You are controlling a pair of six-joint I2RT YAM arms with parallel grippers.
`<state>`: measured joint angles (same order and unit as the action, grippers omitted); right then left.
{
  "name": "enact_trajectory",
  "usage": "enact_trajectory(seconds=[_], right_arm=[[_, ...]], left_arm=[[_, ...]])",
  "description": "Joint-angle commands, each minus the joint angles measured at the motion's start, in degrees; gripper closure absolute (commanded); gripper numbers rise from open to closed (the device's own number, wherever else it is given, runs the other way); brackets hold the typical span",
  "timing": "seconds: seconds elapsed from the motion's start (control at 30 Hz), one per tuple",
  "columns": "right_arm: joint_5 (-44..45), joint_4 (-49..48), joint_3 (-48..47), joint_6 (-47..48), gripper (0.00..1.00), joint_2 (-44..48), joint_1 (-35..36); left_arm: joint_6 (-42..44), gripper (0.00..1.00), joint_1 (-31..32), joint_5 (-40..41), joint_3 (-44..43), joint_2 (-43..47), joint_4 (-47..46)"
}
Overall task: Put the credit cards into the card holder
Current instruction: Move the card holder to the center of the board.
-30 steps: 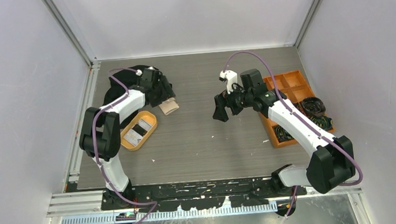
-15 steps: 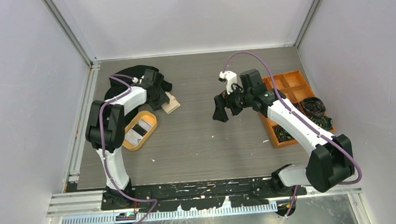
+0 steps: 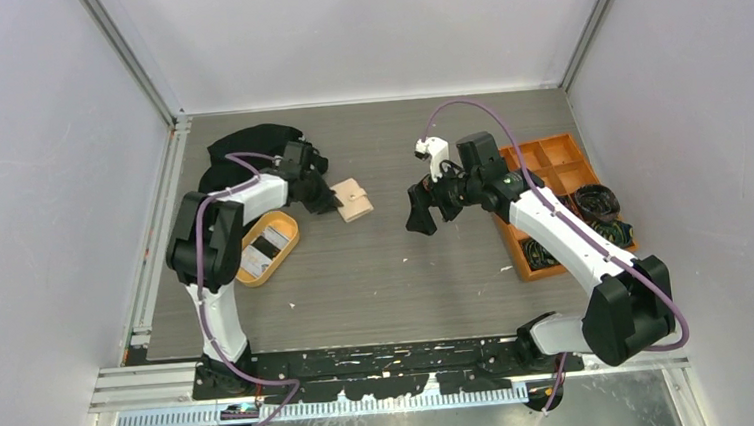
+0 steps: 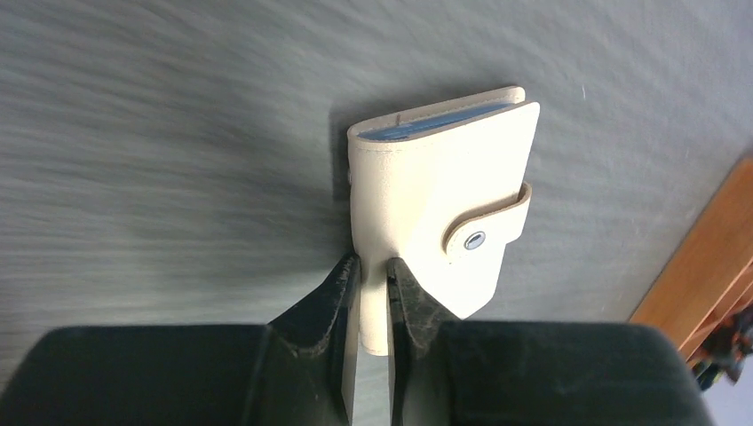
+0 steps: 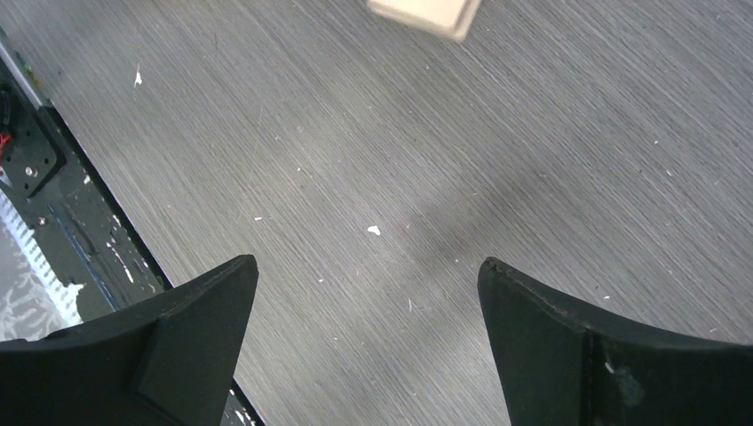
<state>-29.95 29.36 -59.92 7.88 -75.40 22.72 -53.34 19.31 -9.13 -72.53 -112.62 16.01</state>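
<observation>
One card holder point(image 4: 435, 204) in L pincer point(image 4: 373, 266), long axis straight outward; R pincer point(image 5: 368, 264) wide.

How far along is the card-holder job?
No cards moved yet: the credit cards lie in the orange oval tray. In hand: the left hand pinches an edge of the card holder, snap tab fastened. The right hand hangs open over the table. Left: open the holder, fetch the cards, slot them in.
</observation>
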Motion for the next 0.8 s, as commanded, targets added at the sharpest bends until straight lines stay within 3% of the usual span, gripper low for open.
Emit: enact_trajectory(seconds=[0.0, 0.17, 0.27, 0.33, 0.43, 0.57, 0.77], right_arm=[[-4.3, 1.8, -1.5, 8.6, 0.00, 1.8, -0.1], [-9.0, 2.8, 1.6, 18.0, 0.02, 3.9, -0.1], [-12.0, 7.2, 5.3, 35.6, 0.03, 4.6, 0.0], [-9.7, 7.6, 8.0, 41.6, 0.02, 4.2, 0.0], [-8.5, 8.2, 7.3, 41.9, 0.08, 0.5, 0.2], [-5.8, 10.1, 4.3, 39.2, 0.31, -7.5, 3.4], [0.3, 5.7, 4.3, 33.0, 0.36, -14.2, 8.3]], left_arm=[[3.2, 0.91, 8.4, -4.6, 2.2, 2.3, 0.1], [6.4, 0.91, 17.1, -4.9, 5.1, 2.2, -1.6], [8.1, 0.91, 21.9, -4.2, 7.1, 2.6, -3.0], [8.9, 0.90, 24.6, -2.7, 8.8, 3.8, -4.3], [9.2, 0.88, 27.1, -1.5, 13.8, 7.7, -10.4], [7.3, 0.84, 27.4, -1.1, 23.1, 14.5, -25.1], [4.5, 0.83, 27.5, -3.4, 26.5, 13.4, -31.6]])
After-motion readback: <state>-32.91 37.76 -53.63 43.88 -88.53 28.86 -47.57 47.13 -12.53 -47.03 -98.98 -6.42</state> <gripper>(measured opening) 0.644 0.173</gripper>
